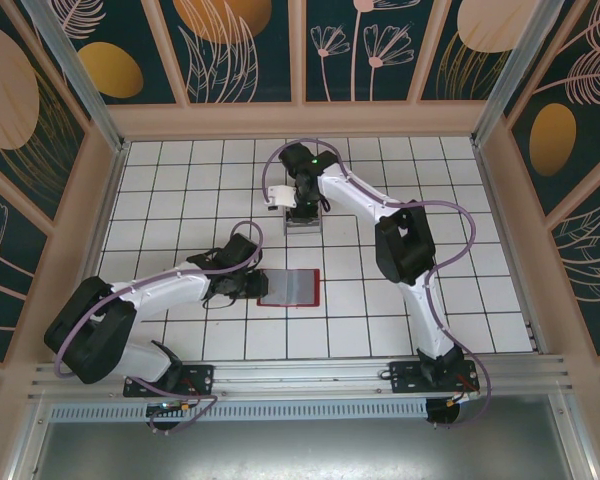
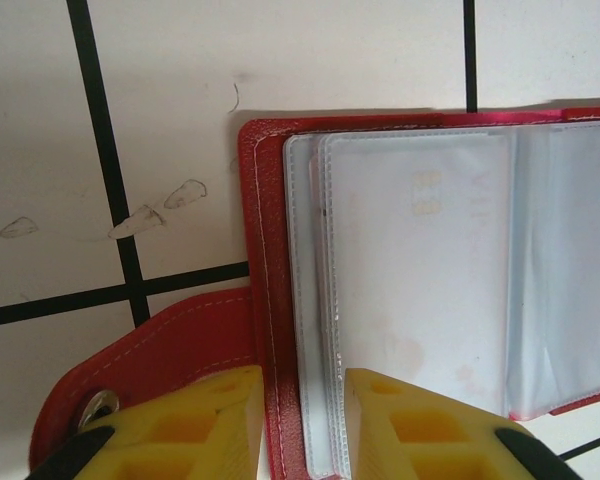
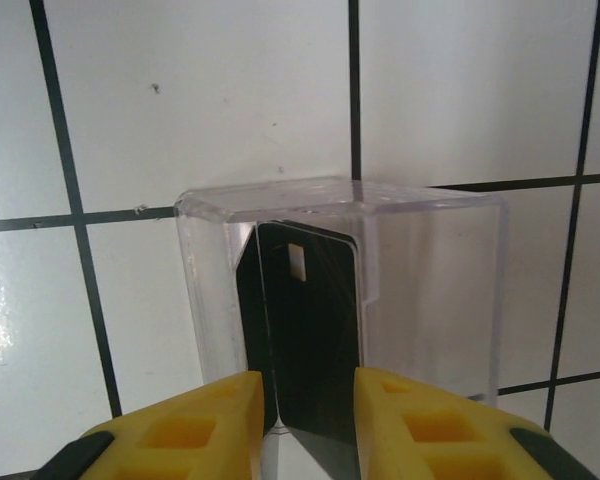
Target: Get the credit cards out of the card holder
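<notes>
Right wrist: right gripper (image 3: 308,388) open around credit card (image 3: 312,330) in clear box (image 3: 430,290).

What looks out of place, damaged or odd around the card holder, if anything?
Nothing serious. Three small pale marks spot the tile left of the open card holder, and its front pocket shows faint stains.

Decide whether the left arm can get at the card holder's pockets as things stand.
Probably yes: the left gripper sits at the open card holder's left edge, and nothing covers the grey pockets.
</notes>
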`<action>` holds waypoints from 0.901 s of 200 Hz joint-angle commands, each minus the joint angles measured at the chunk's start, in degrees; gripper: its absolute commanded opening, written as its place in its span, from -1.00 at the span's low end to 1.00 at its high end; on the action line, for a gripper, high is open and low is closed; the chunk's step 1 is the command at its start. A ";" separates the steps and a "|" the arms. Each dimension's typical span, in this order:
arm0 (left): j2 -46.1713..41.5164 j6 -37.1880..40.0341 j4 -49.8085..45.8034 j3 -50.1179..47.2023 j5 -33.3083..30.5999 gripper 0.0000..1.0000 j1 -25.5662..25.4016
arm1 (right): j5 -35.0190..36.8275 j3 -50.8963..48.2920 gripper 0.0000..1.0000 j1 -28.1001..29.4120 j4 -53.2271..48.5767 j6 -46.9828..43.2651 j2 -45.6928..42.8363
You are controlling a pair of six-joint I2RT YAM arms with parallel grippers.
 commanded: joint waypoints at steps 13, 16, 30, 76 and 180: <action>-0.68 -0.95 -0.58 -0.38 0.45 -0.42 -0.06 | 2.58 1.78 -0.37 -0.53 2.12 -0.20 0.06; -0.70 -0.94 -0.59 -0.34 0.44 -0.42 -0.06 | 2.75 1.70 -0.36 -0.58 2.35 -0.24 0.01; -0.61 -0.97 -0.61 -0.37 0.49 -0.42 0.02 | 3.80 1.21 -0.35 -0.71 3.70 -0.19 -0.28; -0.56 -1.02 -0.63 -0.16 0.34 -0.42 -0.01 | 0.27 0.60 -0.14 -0.80 2.43 0.76 -2.34; 1.46 -1.16 0.25 -0.27 1.52 -0.41 -0.06 | -2.81 -4.82 0.03 -1.95 3.40 2.02 -2.19</action>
